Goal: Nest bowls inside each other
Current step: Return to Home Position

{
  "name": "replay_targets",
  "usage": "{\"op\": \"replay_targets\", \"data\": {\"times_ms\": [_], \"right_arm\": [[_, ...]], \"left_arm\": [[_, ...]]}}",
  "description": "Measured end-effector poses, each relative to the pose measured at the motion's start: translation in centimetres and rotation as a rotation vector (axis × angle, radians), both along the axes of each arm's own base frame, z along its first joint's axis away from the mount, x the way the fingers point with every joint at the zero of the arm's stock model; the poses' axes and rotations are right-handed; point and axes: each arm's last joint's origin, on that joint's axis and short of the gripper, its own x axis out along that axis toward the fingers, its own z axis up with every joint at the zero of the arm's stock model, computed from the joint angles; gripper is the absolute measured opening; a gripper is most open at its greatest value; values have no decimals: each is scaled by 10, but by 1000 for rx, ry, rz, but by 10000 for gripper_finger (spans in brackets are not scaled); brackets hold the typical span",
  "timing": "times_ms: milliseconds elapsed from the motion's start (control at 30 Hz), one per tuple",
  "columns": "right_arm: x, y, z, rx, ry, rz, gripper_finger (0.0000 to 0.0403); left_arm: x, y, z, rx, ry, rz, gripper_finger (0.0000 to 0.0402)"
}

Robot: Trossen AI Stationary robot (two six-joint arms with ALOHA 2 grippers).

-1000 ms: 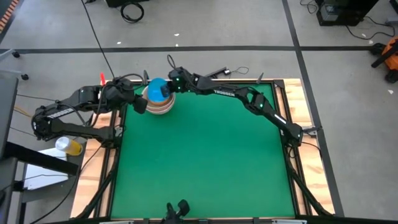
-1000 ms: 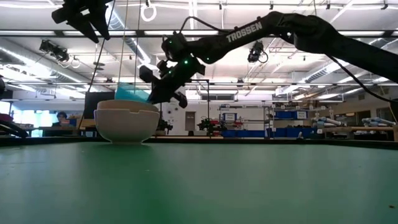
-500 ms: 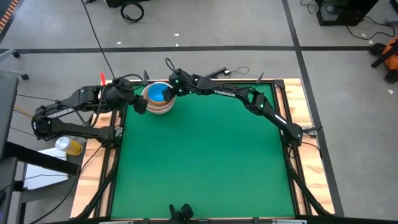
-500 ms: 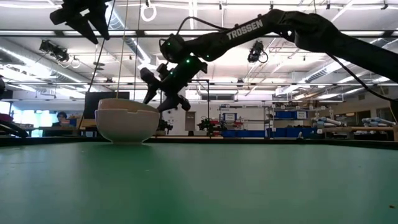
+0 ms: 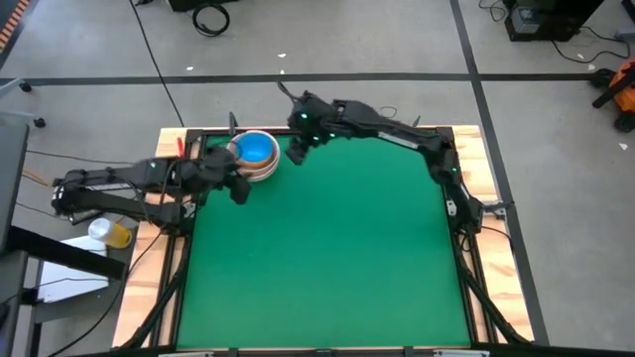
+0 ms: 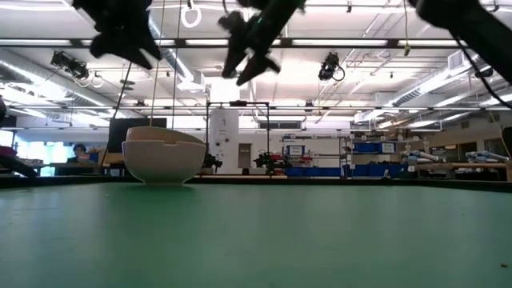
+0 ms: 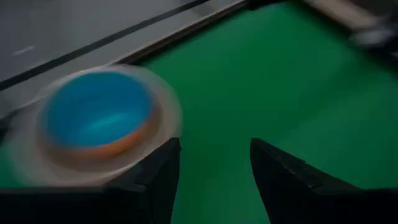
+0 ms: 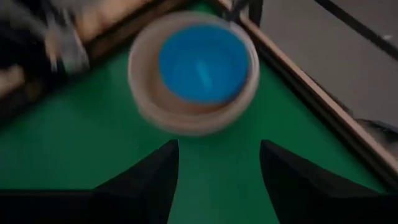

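A stack of nested bowls [image 5: 255, 159] rests on its base on the green table near the far left corner, with a bright blue bowl [image 5: 256, 149] sitting inside the tan and white outer ones [image 6: 162, 156]. My right gripper [image 5: 297, 153] hangs open in the air to the right of the stack, high above it [image 6: 248, 56]; in its wrist view the stack [image 8: 196, 71] lies beyond the spread fingers [image 8: 217, 158]. My left gripper [image 5: 237, 189] is open, raised [image 6: 128, 44], just near and left of the stack [image 7: 99, 121]. Neither gripper touches a bowl.
The table's wooden frame [image 5: 189, 139] runs close behind and left of the stack. A yellow cup [image 5: 111, 233] stands off the table at the left. The green mat [image 5: 337, 258] stretches wide toward the near and right edges.
My right gripper has opened and let go of the blue bowl, which was tilted over the stack and now sits level inside it. The gripper then rose and drew away toward the table's right. My left gripper has come down and toward the near edge beside the stack.
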Motion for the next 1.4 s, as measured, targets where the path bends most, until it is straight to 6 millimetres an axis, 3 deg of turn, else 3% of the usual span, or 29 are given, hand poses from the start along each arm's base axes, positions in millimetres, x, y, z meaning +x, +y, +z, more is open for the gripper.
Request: {"op": "replay_targets", "data": {"times_ms": [100, 200, 267, 433, 600, 700, 833, 967, 1167, 1267, 1400], "right_arm": [[-20, 26, 23, -48, 71, 50, 221], [-32, 52, 33, -72, 71, 93, 210], [-40, 67, 31, -73, 49, 102, 202], [-71, 108, 1, 11, -67, 116, 184], [-126, 153, -10, 85, -356, 210, 169], [-164, 173, -11, 69, -507, 277, 157], [-203, 182, -26, 77, -539, 283, 145], [-228, 182, -38, 71, -545, 283, 142], [-268, 176, -33, -99, -634, 276, 96], [-293, 170, -25, -121, -735, 269, 65], [-321, 164, -33, -130, -815, 236, 28]], "left_arm": [[13, -11, -13, 24, -106, -145, 184], [19, -23, -23, 12, -130, -346, 171], [19, -31, -26, -6, -126, -433, 161], [12, -43, -35, -7, -170, -493, 135], [9, -53, -53, -31, -455, -504, 115], [10, -57, -74, 68, -531, -567, 107], [11, -57, -97, 138, -463, -604, 103], [13, -56, -101, 160, -447, -600, 102], [4, -54, -85, 325, -509, -644, 76], [-11, -49, -78, 360, -522, -642, 61], [-32, -44, -77, 373, -487, -634, 50]]}}
